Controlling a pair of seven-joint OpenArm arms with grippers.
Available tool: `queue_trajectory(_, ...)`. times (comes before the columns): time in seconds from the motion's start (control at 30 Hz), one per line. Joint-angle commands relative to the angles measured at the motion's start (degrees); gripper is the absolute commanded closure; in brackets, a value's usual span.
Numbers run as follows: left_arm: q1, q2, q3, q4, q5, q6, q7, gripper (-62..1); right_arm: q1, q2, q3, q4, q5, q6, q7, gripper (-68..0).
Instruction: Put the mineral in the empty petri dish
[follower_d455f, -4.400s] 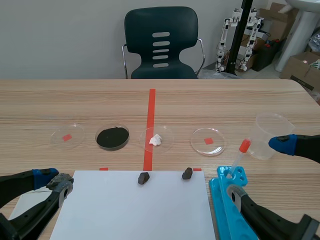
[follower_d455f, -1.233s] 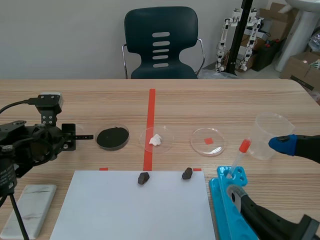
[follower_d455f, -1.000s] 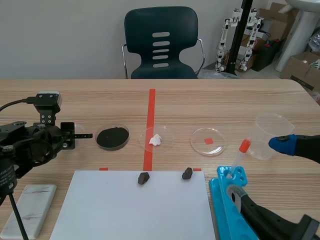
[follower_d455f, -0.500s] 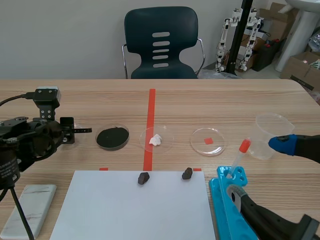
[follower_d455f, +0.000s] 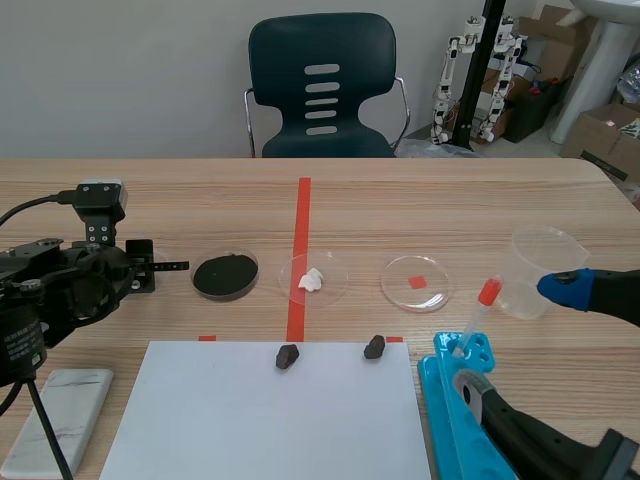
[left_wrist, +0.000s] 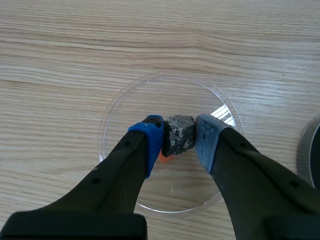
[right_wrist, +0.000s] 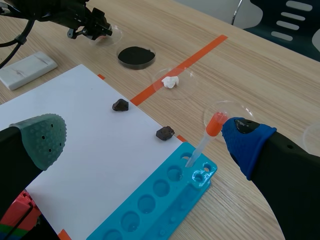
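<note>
My left gripper (left_wrist: 179, 137) is shut on a grey speckled mineral (left_wrist: 180, 134), low over a clear petri dish (left_wrist: 109, 126) with an orange mark on the table under it. In the scene view this gripper (follower_d455f: 138, 277) stands at the far left and hides that dish. Two dark minerals (follower_d455f: 287, 356) (follower_d455f: 374, 347) lie on the far edge of the white sheet (follower_d455f: 260, 420). Another clear dish (follower_d455f: 417, 283) with nothing in it sits right of the tape line. My right gripper (right_wrist: 145, 140) is open above the near right of the table, nothing between its fingers.
A dish of black powder (follower_d455f: 225, 275) and a dish with a white lump (follower_d455f: 313, 279) sit between the two clear dishes. A plastic cup (follower_d455f: 545, 268), a blue tube rack (follower_d455f: 462, 400) with an orange-capped dropper (follower_d455f: 480, 305), and a white block (follower_d455f: 58, 420) are nearby.
The left arm came down from the near left corner and carried the mineral over the far-left dish. In the last half second it held still over the dish. The right arm stayed put.
</note>
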Motion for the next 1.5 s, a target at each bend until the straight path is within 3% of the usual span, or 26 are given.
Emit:
queue_trajectory(0.0,-1.09,-0.17,0.11,0.61,0.07,-0.11,-0.72,-15.1,0.52,0.00,-0.04,0.85,0.81,-0.02,0.87,-67.9)
queue_trajectory(0.1,-1.07,-0.17,0.11,0.61,0.07,-0.11,-0.79,-23.4,0.52,0.00,-0.04,0.85,0.81,-0.02,0.87,-67.9)
queue_trajectory(0.27,-1.11,-0.20,0.11,0.61,0.07,-0.11,-0.79,-30.3,0.52,0.00,-0.04,0.85,0.81,-0.02,0.87,-67.9)
queue_trajectory(0.33,-1.11,-0.20,0.11,0.61,0.07,-0.11,-0.76,-37.7,0.52,0.00,-0.04,0.85,0.81,-0.02,0.87,-67.9)
queue_trajectory(0.4,-1.09,-0.20,0.11,0.61,0.07,-0.11,-0.79,-49.4,0.52,0.00,-0.04,0.85,0.81,-0.02,0.87,-67.9)
queue_trajectory(0.57,-1.11,-0.35,0.11,0.63,0.07,-0.11,-0.87,-61.5,0.52,0.00,-0.04,0.85,0.81,-0.02,0.87,-67.9)
queue_trajectory(1.0,-0.66,-2.29,0.00,0.96,-0.63,-0.68,-0.81,-62.3,0.52,0.00,-0.04,0.85,0.81,-0.02,0.87,-67.9)
queue_trajectory(1.1,0.04,-2.82,0.00,2.45,-0.76,-2.12,-0.81,-62.3,0.52,0.00,-0.04,0.85,0.81,-0.02,0.87,-67.9)
queue_trajectory(1.47,3.02,-3.37,0.00,7.87,-0.81,-2.10,-0.76,-62.3,0.52,0.00,-0.04,0.85,0.81,-0.02,0.87,-67.9)
